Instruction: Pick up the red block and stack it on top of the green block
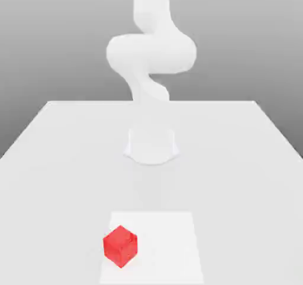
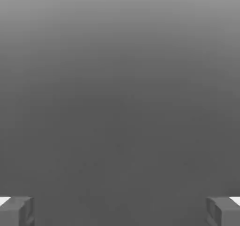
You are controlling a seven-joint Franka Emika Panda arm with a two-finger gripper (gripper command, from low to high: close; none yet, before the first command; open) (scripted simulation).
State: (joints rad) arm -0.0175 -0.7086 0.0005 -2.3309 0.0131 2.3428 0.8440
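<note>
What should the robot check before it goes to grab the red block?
1. Red block in sight, on the white table: ok.
2. Red block free, nothing touching it: ok.
3. End effector open wide, with nothing between the fingers: ok.
4. End effector lined up over the red block: cannot tell.
5. Green block found for stacking: not ok.
</note>
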